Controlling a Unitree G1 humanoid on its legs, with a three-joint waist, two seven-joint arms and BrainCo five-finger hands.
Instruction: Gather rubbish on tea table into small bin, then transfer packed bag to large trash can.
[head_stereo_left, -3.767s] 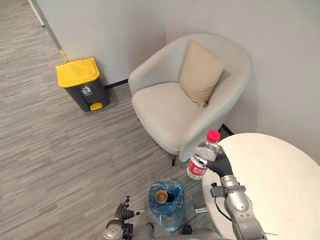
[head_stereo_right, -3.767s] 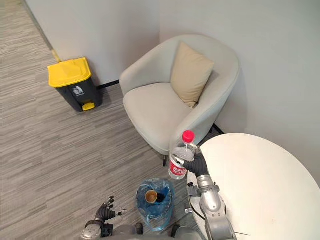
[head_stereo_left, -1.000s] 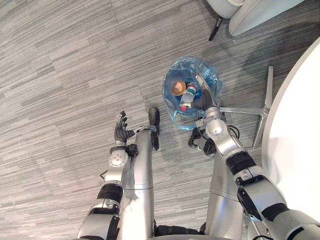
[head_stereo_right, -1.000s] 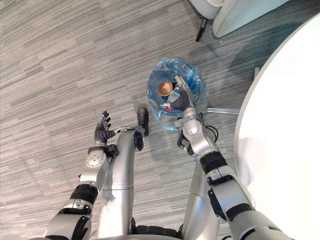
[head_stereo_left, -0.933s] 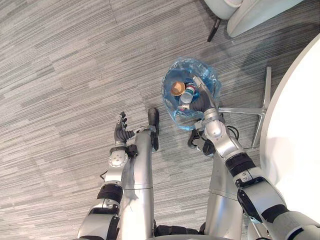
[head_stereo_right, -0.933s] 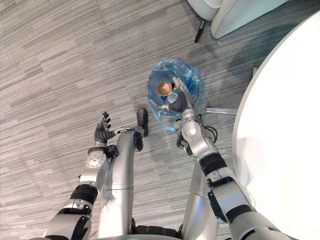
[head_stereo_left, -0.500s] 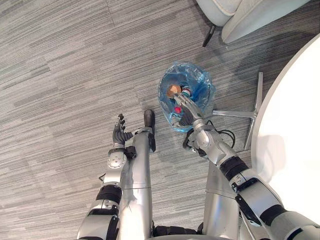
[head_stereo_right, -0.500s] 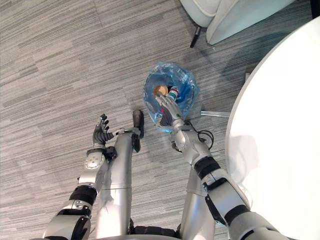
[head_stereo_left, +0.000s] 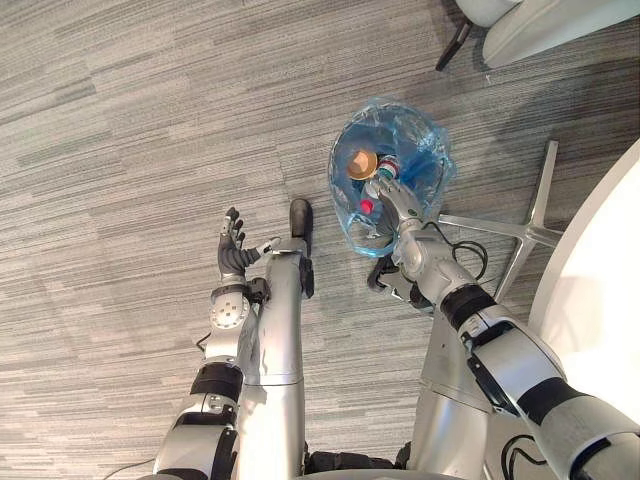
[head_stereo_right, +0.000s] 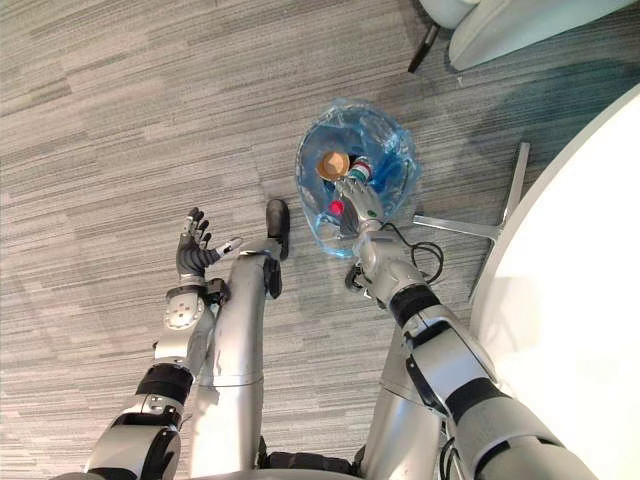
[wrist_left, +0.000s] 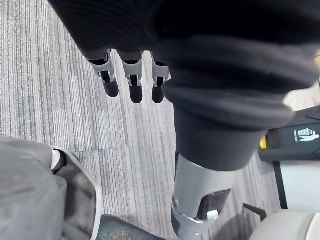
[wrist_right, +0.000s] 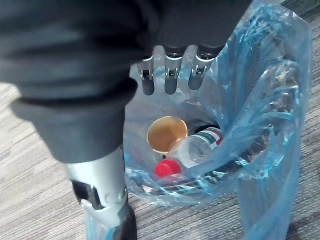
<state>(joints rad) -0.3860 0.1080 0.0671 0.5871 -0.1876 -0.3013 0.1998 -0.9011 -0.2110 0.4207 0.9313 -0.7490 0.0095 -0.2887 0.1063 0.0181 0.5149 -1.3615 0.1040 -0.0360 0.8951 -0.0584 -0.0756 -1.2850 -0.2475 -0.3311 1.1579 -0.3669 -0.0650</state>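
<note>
The small bin, lined with a blue bag (head_stereo_left: 415, 165), stands on the floor. Inside it lie a brown paper cup (wrist_right: 166, 134) and a clear plastic bottle (wrist_right: 197, 147) with a red cap (wrist_right: 167, 168). My right hand (head_stereo_left: 398, 212) hovers over the bin's near rim with its fingers (wrist_right: 170, 75) straight and holds nothing. My left hand (head_stereo_left: 232, 255) hangs open above the carpet, left of the bin, its fingers (wrist_left: 131, 82) straight. The large trash can (wrist_left: 297, 142), dark with a yellow pedal, stands off to one side.
The white tea table (head_stereo_left: 610, 290) fills the right edge, with its metal base legs (head_stereo_left: 520, 235) spread on the floor just right of the bin. A pale armchair (head_stereo_left: 530, 25) stands beyond the bin. Grey carpet lies to the left.
The bottle my right hand held earlier now lies in the bin. That hand has come down and across to the near rim. The camera has shifted; the left hand has come down too.
</note>
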